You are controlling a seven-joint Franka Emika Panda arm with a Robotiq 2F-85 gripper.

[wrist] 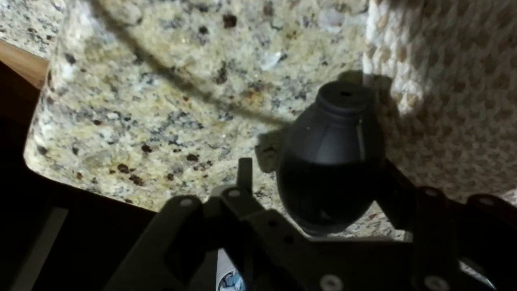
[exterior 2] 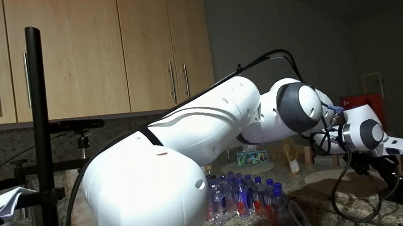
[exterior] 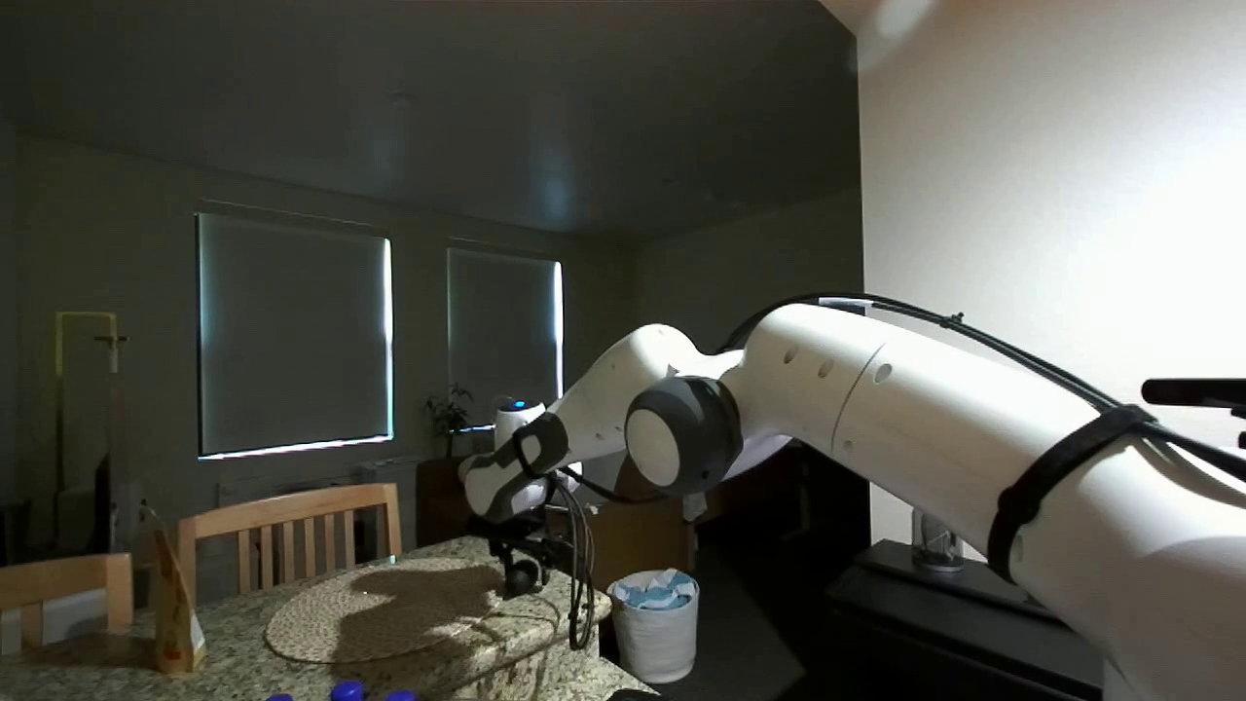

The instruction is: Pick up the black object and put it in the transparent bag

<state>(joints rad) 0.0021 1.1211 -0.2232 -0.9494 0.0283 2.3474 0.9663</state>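
Observation:
The black object (wrist: 329,161) is a rounded dark lump with a narrow neck and flat top in the wrist view. In an exterior view it shows as a small black ball (exterior: 522,577) at the gripper, by the mat's edge. My gripper (wrist: 315,165) is open around it. A gap shows between the left finger and the object; the right finger lies against or behind its other side. Whether it touches is too dark to tell. The gripper also shows in an exterior view (exterior 2: 399,185), with the object hidden there. The transparent bag (exterior: 654,590), pale bluish-white, lines a white bin; a sliver shows in the wrist view (wrist: 232,281).
The white bin (exterior: 658,643) stands on the floor beyond the granite counter's edge (wrist: 93,190). The round beige mat (exterior: 380,608) lies beside the object. Several blue-capped bottles (exterior 2: 248,194), a packet (exterior: 177,623) and wooden chairs (exterior: 292,526) are around. Cables (exterior: 584,584) hang from the wrist.

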